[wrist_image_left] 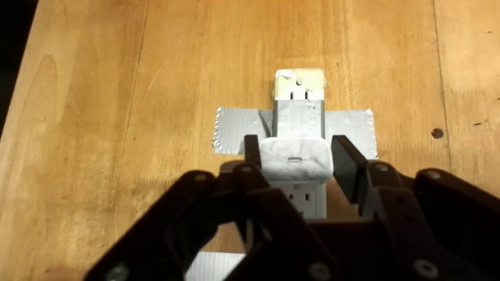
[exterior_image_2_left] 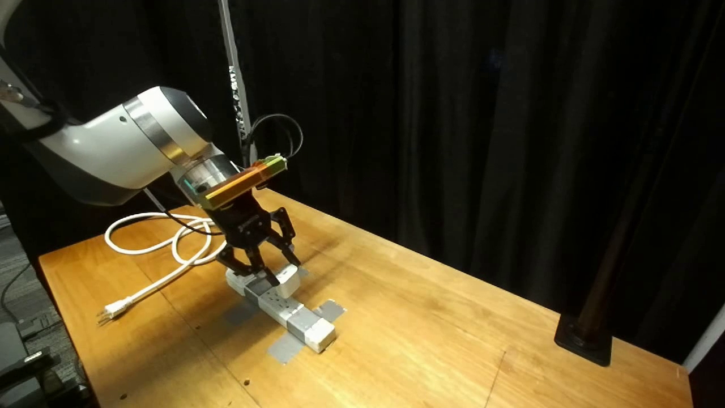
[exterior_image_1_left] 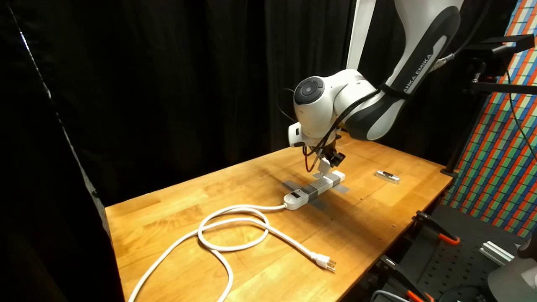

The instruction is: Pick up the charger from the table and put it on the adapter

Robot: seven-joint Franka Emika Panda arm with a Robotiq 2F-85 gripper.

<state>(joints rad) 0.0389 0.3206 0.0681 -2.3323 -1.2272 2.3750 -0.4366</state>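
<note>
Just above the long, white, bar-shaped plastic adapter [exterior_image_2_left: 278,306] hangs the small, white, boxy plastic charger [wrist_image_left: 295,168]; whether the two touch cannot be told. The black two-fingered gripper [wrist_image_left: 295,150] is clenched on the charger, its flat dark fingers [wrist_image_left: 252,150] at two opposite sides; in the wrist view, contact is plainer at one finger than at the other.

Handling (estimate): light, stiff, hard-shelled, no give under squeeze. The surface looks smooth, so slip and twist in the grasp are the likely troubles once the charger meets resistance from the adapter. Body probably sturdy; prongs, hidden here, likely the part to spare.

Hold: present choice seems sound, on the two short sides facing out across the adapter's width. The upper face, with its narrow dark slot [wrist_image_left: 295,159], is free of the fingers and points away from the adapter. In an exterior view the charger [exterior_image_1_left: 324,165] looks tilted against the adapter; squaring it before pushing down seems wise. Silvery grey cloth tape [wrist_image_left: 351,125] spanning the adapter and reaching out on both sides of it should resist sliding.
</note>
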